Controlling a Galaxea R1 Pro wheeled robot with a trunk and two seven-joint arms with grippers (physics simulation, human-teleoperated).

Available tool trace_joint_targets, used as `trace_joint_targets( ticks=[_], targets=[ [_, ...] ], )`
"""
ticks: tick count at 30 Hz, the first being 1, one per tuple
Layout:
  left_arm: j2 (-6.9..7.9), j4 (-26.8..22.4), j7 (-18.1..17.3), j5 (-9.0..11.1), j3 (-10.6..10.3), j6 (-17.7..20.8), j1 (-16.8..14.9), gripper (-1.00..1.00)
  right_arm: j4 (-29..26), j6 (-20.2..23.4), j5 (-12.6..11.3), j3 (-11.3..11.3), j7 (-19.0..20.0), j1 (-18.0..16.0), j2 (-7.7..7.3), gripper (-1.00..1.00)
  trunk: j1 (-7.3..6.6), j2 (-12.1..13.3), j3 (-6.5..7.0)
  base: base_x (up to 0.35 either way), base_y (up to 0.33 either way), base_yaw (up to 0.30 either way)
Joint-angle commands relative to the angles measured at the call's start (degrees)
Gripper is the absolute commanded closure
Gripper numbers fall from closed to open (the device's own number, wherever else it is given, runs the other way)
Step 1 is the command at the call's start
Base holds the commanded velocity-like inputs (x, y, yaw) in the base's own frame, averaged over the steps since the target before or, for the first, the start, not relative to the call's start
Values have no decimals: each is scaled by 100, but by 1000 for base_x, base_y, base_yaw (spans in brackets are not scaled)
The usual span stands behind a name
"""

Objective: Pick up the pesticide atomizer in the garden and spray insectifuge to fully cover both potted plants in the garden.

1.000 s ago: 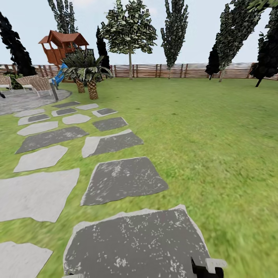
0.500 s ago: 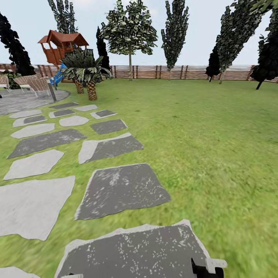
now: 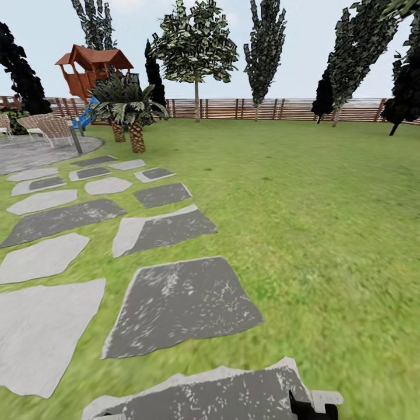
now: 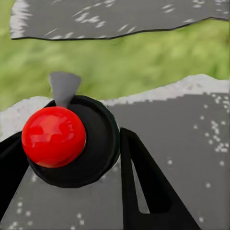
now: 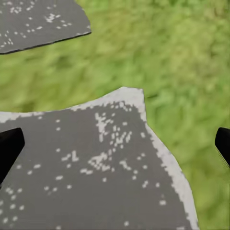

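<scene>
My left gripper (image 4: 72, 136) is clamped on the pesticide atomizer (image 4: 98, 139). In the left wrist view, my two black fingers (image 4: 143, 191) sit against either side of its round black body. A glossy red ball (image 4: 53, 136) sits on that body, and a short grey nozzle (image 4: 63, 88) sticks out past it. Beyond the atomizer I see dark grey speckled stone, a strip of blurred grass, and another stone slab farther on.

My right gripper (image 5: 117, 143) is spread wide and holds nothing. In the right wrist view only its black fingertips (image 5: 9, 146) show, at the two opposite edges of the picture. A pale-edged stepping stone and lawn lie between them.

In the head view the garden (image 3: 303, 221) spreads out ahead of me, with green lawn across the middle and right of the frame. Irregular grey stepping stones (image 3: 181, 303) run from the bottom centre up toward the upper left. There they meet a round grey paved patio (image 3: 35, 153) with wicker chairs (image 3: 52, 125). Just right of the patio stand two palms (image 3: 131, 114) with scaly brown trunks, and behind them a red-brown wooden playhouse (image 3: 93, 70) with a blue slide. A brown slatted fence (image 3: 262, 108) crosses the frame along the far edge of the lawn. Tall dark trees (image 3: 265, 46) stand along the fence, with pale sky above them. At the bottom right corner a black and white part of my right arm (image 3: 313, 404) pokes into the frame over the nearest stone.
</scene>
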Motion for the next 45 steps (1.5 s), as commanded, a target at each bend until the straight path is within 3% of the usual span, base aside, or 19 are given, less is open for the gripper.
trace_joint_targets(
  ticks=[1,45],
  targets=[
    [1,1,-42,-7,50,-9,-2,100,6,-20,56,-48,-3,-3,0,-100,2,-2,-5,340,0,0],
    [1,1,-43,-9,50,-9,-2,100,6,-20,56,-48,-3,-5,0,-100,2,-2,-5,340,0,0]
  ],
)
